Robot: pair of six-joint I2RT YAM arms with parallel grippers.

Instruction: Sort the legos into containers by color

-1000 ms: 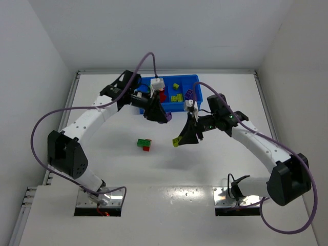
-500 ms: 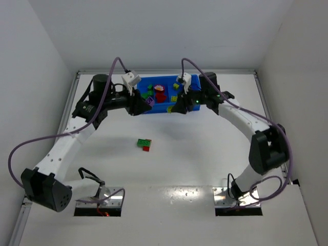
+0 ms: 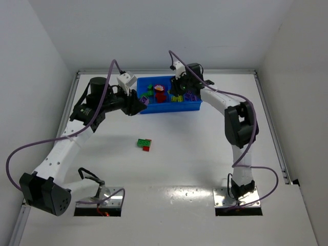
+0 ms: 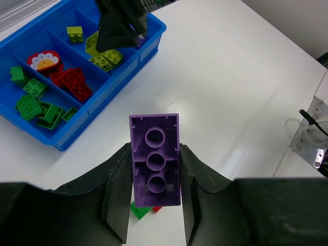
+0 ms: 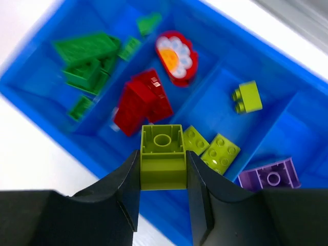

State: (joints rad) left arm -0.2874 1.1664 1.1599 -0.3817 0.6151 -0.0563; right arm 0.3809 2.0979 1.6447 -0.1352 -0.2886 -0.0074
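Left hand (image 4: 154,149), fingers partly closed, pinches a purple brick (image 4: 155,169) by its long sides, hollow underside facing the wrist camera. It hangs above the table (image 3: 205,154), just off the near left corner of the tray (image 3: 174,107). Right hand (image 5: 163,166) pinches a lime cube (image 5: 162,145) above the tray's middle compartments. Compartments, left to right in the top view: green bricks (image 5: 84,54); red bricks (image 5: 141,102) with a flower piece (image 5: 174,54); lime bricks (image 5: 211,147); purple pieces (image 5: 269,177). A green-and-red clump (image 3: 144,144) lies on the table, well apart from the tray, which sits near the far edge.
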